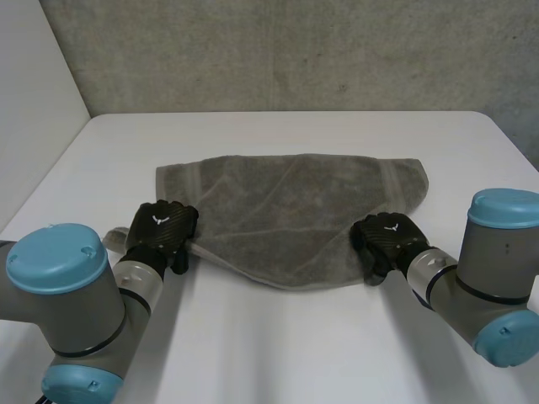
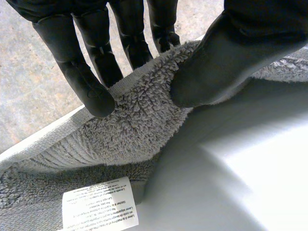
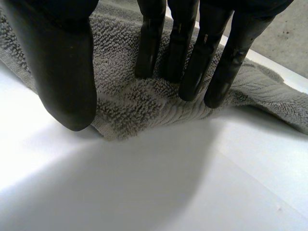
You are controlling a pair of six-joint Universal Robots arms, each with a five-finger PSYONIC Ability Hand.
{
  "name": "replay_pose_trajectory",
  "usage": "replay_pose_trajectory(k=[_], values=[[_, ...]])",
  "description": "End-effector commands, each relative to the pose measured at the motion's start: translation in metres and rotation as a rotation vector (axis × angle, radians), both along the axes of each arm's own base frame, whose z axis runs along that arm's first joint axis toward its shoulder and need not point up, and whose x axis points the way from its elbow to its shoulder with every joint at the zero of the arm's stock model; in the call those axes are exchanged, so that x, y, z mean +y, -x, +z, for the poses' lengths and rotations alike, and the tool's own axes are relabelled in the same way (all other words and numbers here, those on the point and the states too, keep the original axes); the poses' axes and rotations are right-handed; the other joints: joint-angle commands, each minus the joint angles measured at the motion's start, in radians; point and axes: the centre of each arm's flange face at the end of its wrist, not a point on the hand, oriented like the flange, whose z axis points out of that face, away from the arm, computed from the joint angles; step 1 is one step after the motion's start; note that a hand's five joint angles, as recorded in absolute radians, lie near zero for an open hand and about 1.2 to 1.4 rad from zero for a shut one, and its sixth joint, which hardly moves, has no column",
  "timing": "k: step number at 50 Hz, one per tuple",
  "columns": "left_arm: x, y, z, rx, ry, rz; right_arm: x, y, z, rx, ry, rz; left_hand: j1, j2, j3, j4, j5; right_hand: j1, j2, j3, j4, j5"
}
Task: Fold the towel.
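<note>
Across the middle of the white table point(image 1: 278, 353), a grey towel point(image 1: 290, 210), rumpled, far edge fairly straight, near edge sagging to a rounded point between the two arms.

At the near left corner of the towel, the left hand point(image 1: 160, 225), pinching. From its wrist view: straight fingers point(image 2: 91, 94) laid along the hemmed edge on one side, thumb point(image 2: 216, 62) pressed into the terry pile on the other, a raised fold of cloth clamped between them and lifted off the table. Just beyond the fingertips, on a flatter part of the towel, a white care label point(image 2: 98, 204) with small print, too fine to read.

At the near right edge of the towel, the right hand point(image 1: 386, 237), likewise closed on cloth. From its wrist view: straight fingers point(image 3: 192, 77) close together, tips down on the terry; thumb point(image 3: 67, 82) opposite, tip at the hem by the bare table, a low ridge of towel bunched between thumb and fingers.

Both hands well apart, each at its own end of the near edge.
</note>
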Motion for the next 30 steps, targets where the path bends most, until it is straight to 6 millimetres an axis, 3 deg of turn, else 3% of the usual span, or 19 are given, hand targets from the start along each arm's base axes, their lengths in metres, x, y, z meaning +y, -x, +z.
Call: replay_pose_trajectory(k=[1,7,9,10,11,15,19,23,30], values=[[0.000,0.000,0.001,0.000,0.002,0.001,-0.005,-0.001,-0.003,0.001,0.003,-0.003,-0.044,-0.106,-0.147,-0.117,-0.258,0.115,0.112,0.114,0.115,0.109],[0.001,-0.001,-0.001,-0.002,-0.003,0.001,-0.007,-0.002,0.000,-0.001,0.015,-0.006,-0.044,-0.106,-0.147,-0.117,-0.258,0.247,0.244,0.247,0.247,0.241],[0.001,-0.001,0.000,-0.002,-0.003,0.001,-0.010,0.000,0.000,0.003,0.020,-0.020,-0.044,-0.106,-0.147,-0.117,-0.258,0.498,0.495,0.498,0.498,0.492],[0.001,-0.001,0.000,-0.001,-0.001,0.001,-0.010,0.000,0.000,0.003,0.020,-0.020,-0.044,-0.106,-0.147,-0.117,-0.258,0.500,0.496,0.499,0.500,0.494],[0.001,-0.001,0.000,-0.001,-0.001,0.001,-0.012,0.002,0.001,0.005,0.022,-0.035,-0.044,-0.106,-0.147,-0.117,-0.258,0.709,0.706,0.709,0.709,0.703],[0.002,-0.001,0.001,0.002,0.001,0.002,-0.015,0.006,0.002,0.007,0.032,-0.070,-0.044,-0.106,-0.147,-0.117,-0.258,0.716,0.713,0.716,0.716,0.710],[0.002,-0.001,0.002,0.004,0.002,0.002,-0.015,0.009,0.023,-0.018,0.074,-0.090,-0.044,-0.106,-0.147,-0.117,-0.258,0.716,0.713,0.716,0.716,0.710],[0.004,-0.001,0.001,0.002,-0.002,0.000,-0.007,0.011,0.044,-0.045,0.117,-0.088,-0.044,-0.106,-0.147,-0.117,-0.258,0.716,0.713,0.716,0.716,0.710],[0.006,0.000,0.000,0.000,-0.006,-0.007,0.009,0.012,0.058,-0.113,0.107,-0.064,-0.105,-0.167,-0.208,-0.178,-0.320,0.716,0.713,0.716,0.716,0.710]])
